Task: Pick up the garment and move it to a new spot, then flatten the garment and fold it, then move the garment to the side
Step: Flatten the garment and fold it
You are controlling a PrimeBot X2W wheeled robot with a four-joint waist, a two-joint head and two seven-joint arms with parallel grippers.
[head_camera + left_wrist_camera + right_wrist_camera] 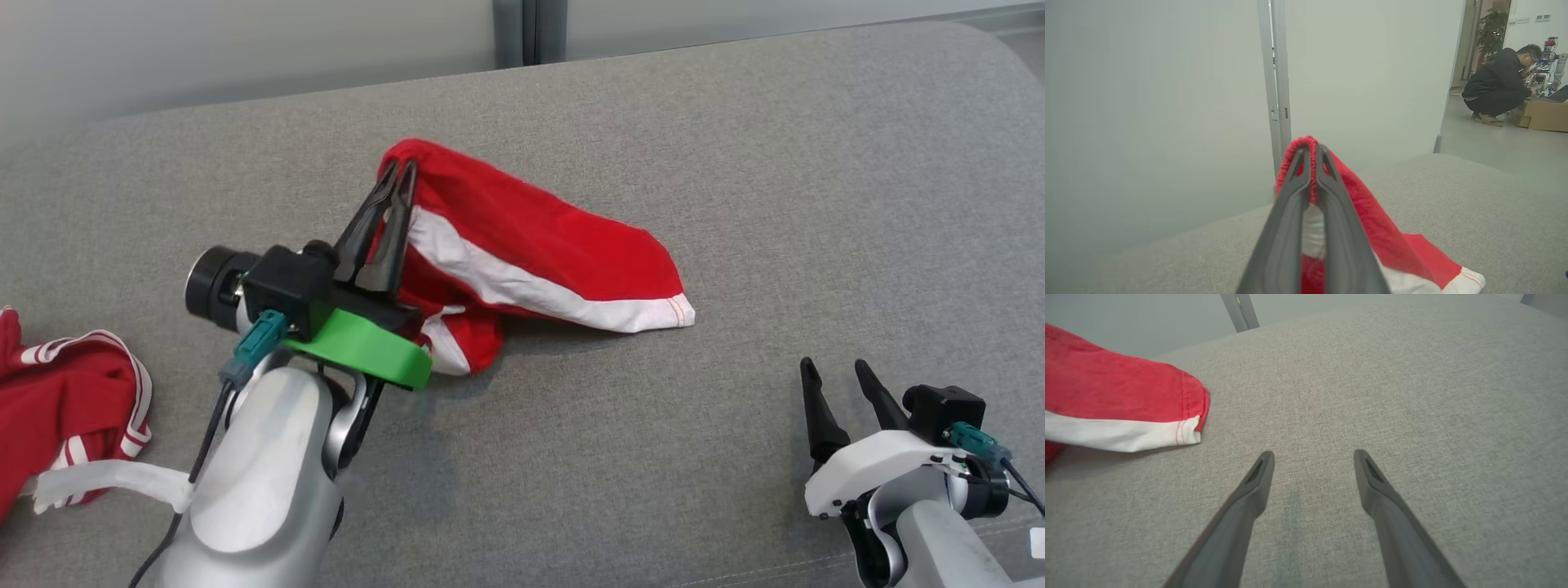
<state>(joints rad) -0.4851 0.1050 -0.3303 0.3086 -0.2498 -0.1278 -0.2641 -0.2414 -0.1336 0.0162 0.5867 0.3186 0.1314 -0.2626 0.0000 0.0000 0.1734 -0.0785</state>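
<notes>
A red garment [539, 237] with white side stripes lies crumpled in the middle of the grey cushion. My left gripper [400, 173] is shut on its ribbed red edge, lifting that end into a peak while the hem trails down to the right. In the left wrist view the pinched red edge [1310, 171] shows between the closed fingers of the left gripper [1311, 149]. My right gripper [833, 370] stands open at the lower right, apart from the garment. The right gripper [1312, 455] hovers over bare cushion, the garment's hem [1126, 408] to its upper left.
A second red and white garment [65, 400] lies at the left edge of the grey cushion [735, 163]. A pale wall and a grey post [522, 33] stand behind it. A person [1498, 81] crouches on the floor far off, beside a cardboard box [1541, 114].
</notes>
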